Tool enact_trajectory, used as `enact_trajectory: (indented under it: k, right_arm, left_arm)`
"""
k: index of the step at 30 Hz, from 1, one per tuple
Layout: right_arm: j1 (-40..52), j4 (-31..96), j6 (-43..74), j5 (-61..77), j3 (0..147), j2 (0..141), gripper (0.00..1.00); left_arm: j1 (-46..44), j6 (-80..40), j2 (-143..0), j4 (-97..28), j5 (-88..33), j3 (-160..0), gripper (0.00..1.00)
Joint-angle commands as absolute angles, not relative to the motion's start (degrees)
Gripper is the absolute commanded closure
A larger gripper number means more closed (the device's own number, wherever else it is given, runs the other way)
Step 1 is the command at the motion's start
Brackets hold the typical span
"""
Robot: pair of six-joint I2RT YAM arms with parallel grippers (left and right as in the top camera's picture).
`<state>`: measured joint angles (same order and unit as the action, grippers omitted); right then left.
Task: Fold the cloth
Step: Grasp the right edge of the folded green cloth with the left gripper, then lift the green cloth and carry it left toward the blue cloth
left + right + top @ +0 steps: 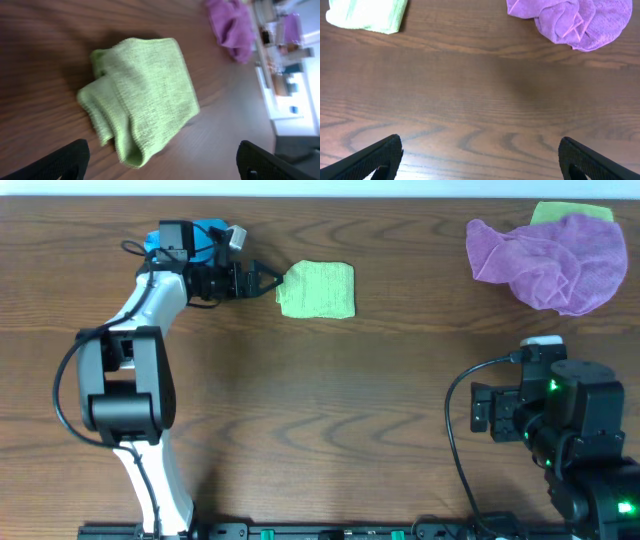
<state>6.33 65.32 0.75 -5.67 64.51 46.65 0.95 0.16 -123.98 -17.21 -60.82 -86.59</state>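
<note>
A light green cloth lies folded into a small square on the wooden table at the far middle-left. It lies in the middle of the left wrist view and shows at the top left of the right wrist view. My left gripper is open and empty just left of the cloth's edge, its fingers either side in the left wrist view. My right gripper is open and empty over bare table at the near right, and its arm shows in the overhead view.
A crumpled purple cloth lies at the far right over another green cloth; the purple one also shows in the right wrist view and the left wrist view. A blue object sits behind the left arm.
</note>
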Motion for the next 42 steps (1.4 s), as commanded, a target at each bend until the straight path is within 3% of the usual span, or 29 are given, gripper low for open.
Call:
enact_trajectory:
  k: [1,28,31,32,38,41,42]
  right_arm:
    - [5.98,65.39,0.14,-6.20,64.27,46.57,0.01]
    - [5.96,65.39,0.14,-6.20,64.27,46.57,0.01]
    - [5.98,65.39,0.14,-6.20,64.27,46.54,0.01]
    - [5.98,65.39,0.14,-6.20,64.27,46.57,0.01]
    - [5.96,65.39,0.14,-6.20,64.27,46.57,0.01]
    - [5.98,65.39,0.14,-6.20,64.27,46.57,0.01]
    - [5.98,65.39,0.14,-6.20,64.27,46.57,0.01]
  left_arm:
    - [1.15,-0.89,-128.60,-16.19,-66.08,-85.54,0.05]
    - [-2.76,-9.30,-134.65,-5.96,-63.88,-85.54,0.05]
    - [-3.62,-10.09,-134.67,-5.67,-62.24,-85.54,0.00]
    - [-3.81,-10.48,-134.69,-5.67,-61.58,-85.54,0.10]
    - [-4.95,-10.52,-134.76,-5.26,-60.66,-85.54,0.43]
    - [-5.41,-10.70,-135.63,-4.78,-60.45,-85.54,0.50]
    - [-5.58,-11.68,-136.35,-4.23,-60.42,-85.54,0.63]
